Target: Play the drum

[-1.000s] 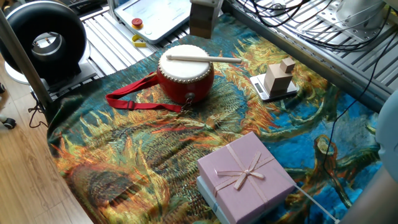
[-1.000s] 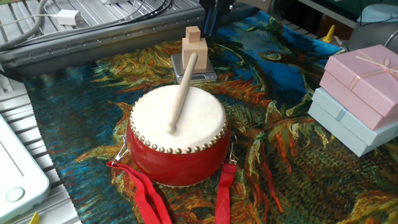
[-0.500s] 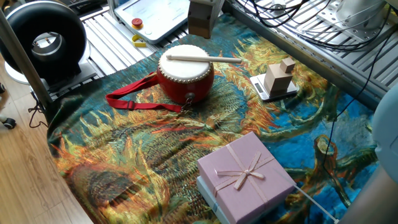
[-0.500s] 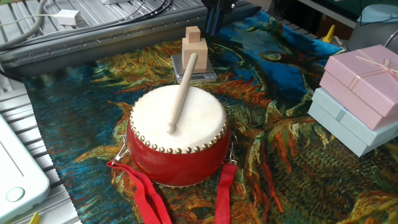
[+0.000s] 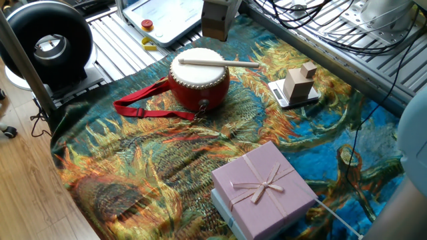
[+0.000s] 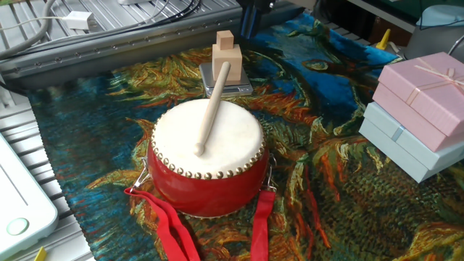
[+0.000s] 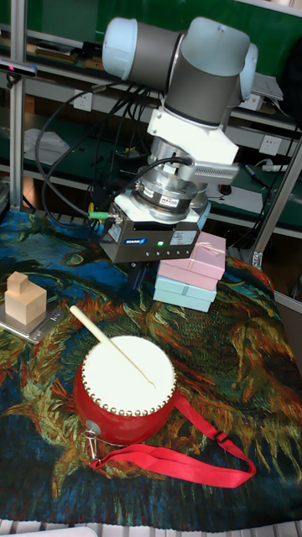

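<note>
The drum point(image 5: 199, 80) has a red body, a cream skin and a studded rim, and stands on the patterned cloth; it shows large in the other fixed view point(image 6: 208, 156) and in the tall view point(image 7: 126, 398). Its red strap point(image 5: 143, 107) trails across the cloth. A wooden stick point(image 6: 212, 109) lies loose across the skin, one end past the rim. My gripper point(image 7: 138, 279) hangs above the cloth behind the drum, apart from drum and stick. Its grey body hides most of the fingers, so their gap does not show. Nothing is seen in its hold.
A lilac gift box point(image 5: 263, 190) sits on a pale blue box near the cloth's edge. A wooden block point(image 5: 298, 83) stands on a small scale beside the drum. A black round device point(image 5: 47, 43), a white pendant point(image 5: 167, 17) and cables on metal racks surround the cloth.
</note>
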Tool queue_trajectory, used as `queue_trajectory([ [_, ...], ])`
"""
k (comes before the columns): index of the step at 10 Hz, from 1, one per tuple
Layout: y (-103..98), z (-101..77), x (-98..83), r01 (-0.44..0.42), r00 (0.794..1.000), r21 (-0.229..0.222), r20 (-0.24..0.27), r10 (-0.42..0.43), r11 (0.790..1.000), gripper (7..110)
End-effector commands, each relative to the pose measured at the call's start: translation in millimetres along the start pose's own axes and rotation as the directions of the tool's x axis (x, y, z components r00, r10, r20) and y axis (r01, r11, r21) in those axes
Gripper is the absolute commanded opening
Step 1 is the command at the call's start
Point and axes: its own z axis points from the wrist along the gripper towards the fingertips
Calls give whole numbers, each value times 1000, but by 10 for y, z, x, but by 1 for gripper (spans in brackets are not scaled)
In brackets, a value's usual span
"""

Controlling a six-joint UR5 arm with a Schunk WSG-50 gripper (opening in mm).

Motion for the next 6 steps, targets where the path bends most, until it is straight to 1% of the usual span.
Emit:
queue_trajectory([
  [1,28,-22,19,40,999,-13,-7,-41,999,7],
  [2,45,-29,34,49,999,-18,-12,-50,999,7],
  [6,34,-29,56,47,999,-15,-18,-47,999,7],
])
